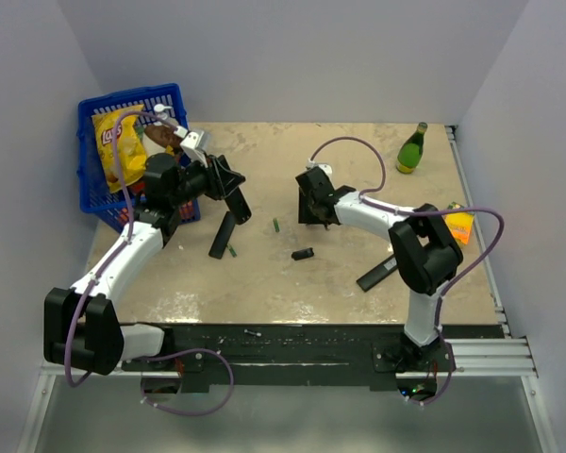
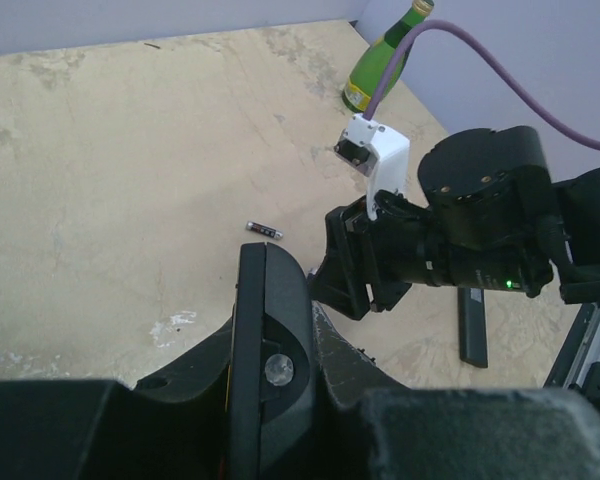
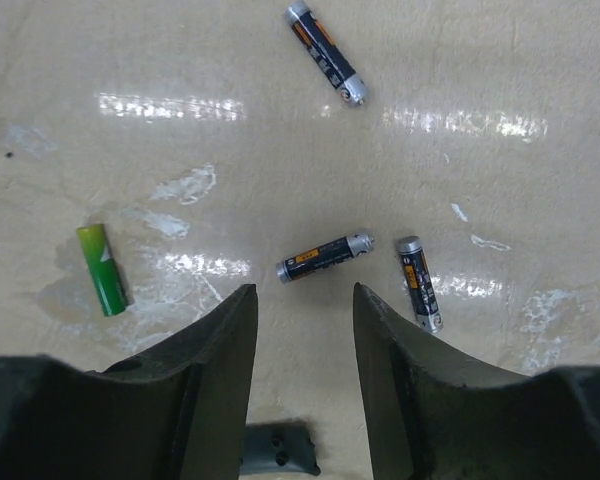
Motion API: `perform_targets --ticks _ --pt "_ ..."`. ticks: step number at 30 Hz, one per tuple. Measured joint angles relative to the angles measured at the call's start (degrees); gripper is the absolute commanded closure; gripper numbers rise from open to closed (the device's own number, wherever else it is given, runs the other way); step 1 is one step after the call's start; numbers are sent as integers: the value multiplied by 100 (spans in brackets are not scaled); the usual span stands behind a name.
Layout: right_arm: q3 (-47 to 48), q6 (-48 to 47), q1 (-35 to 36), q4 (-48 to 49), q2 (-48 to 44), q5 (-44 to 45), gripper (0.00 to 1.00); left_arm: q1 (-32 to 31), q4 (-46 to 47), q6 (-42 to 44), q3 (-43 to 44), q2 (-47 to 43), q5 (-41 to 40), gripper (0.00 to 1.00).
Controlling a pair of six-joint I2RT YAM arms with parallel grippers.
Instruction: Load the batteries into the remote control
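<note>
Right hand (image 3: pixel 302 292) sits nearest in its wrist view: fingers apart at a medium gap, nothing between them, low over the tabletop (image 3: pixel 500 180). Middle battery (image 3: pixel 325 257) lies just ahead of the gap, right battery (image 3: pixel 420 283) just beside it, far battery (image 3: pixel 327 52) well apart. Risk: the middle one lies nearly along the closing line, so the fingers would likely pinch it end to end and it squirts out or rolls on that glossy surface. The right finger may also nudge the neighbour. Green cell (image 3: pixel 104 268) off to the left is a different type, so it's a wrong pick if aim wanders.

Top view: left hand (image 1: pixel 228 186) is narrow, clamped on a black bar I take for the remote control (image 1: pixel 241 209), raised left of centre near the blue basket (image 1: pixel 90 160). Second black remote (image 1: pixel 223 234) lies just below it on the tabletop, third remote (image 1: pixel 377 274) by the right arm, small black cover (image 1: pixel 303 253) between the arms. Risk: loading the wrong body.

Left wrist view: remote control shows edge-on, can't tell if the battery bay faces up. It hangs unsupported, so I'd expect an insertion push to pivot it in the grip. A cell could drop or go in reversed.
</note>
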Motion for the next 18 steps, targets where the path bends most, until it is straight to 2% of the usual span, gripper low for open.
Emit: perform_targets --ticks 7,11,14,18 --pt "149 334 -20 -151 522 219 63 0 11 -2 0 0 44 100" --pt "260 466 -39 -146 603 328 63 0 22 -4 0 0 81 100" --pt "308 527 -48 -146 667 367 62 0 24 -7 0 0 105 100" --pt "328 562 -52 -144 671 361 53 0 26 -17 0 0 136 100"
